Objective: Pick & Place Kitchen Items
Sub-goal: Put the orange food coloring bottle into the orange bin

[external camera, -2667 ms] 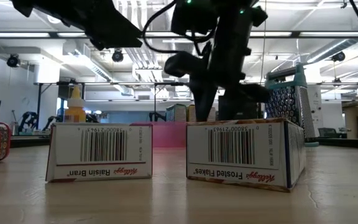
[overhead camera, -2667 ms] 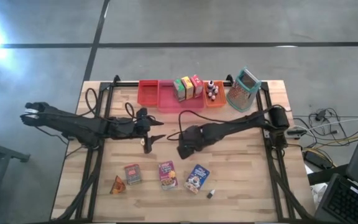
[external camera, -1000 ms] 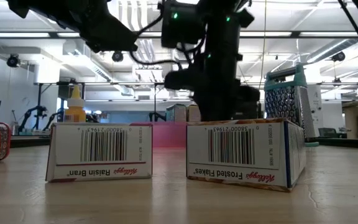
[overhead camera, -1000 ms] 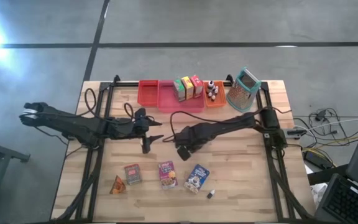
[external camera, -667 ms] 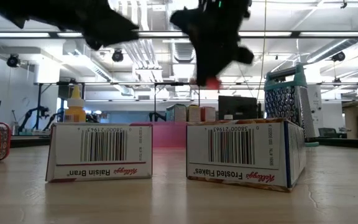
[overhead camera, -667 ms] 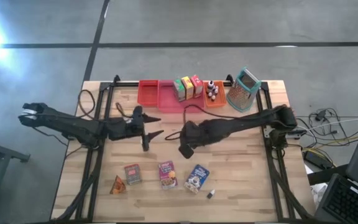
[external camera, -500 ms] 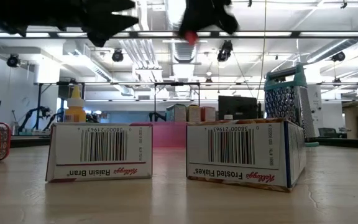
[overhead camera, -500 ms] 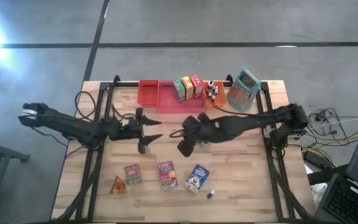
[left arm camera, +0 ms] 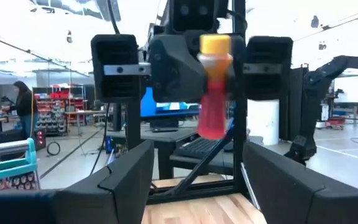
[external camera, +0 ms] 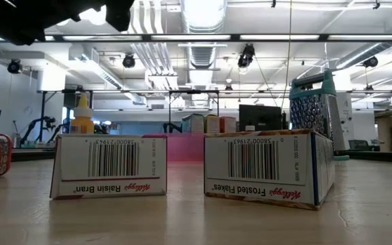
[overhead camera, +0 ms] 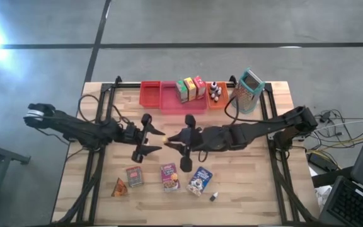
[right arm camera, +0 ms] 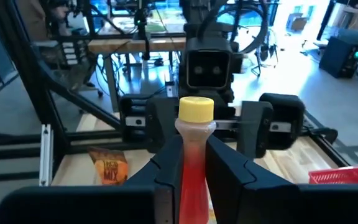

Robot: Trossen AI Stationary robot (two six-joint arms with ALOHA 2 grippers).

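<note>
Left gripper is hovering mid-table w/ fingers spread, gripping nothing, facing the right gripper. That one is pinching a small red translucent plastic bottle w/ yellow cap, long axis upright across its fingers, cap pointing up, above the table centre.

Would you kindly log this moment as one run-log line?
right gripper: shut on red yellow-capped bottle, raised mid-table | left gripper: open, facing bottle | purple cereal box, blue cereal box: on table
</note>
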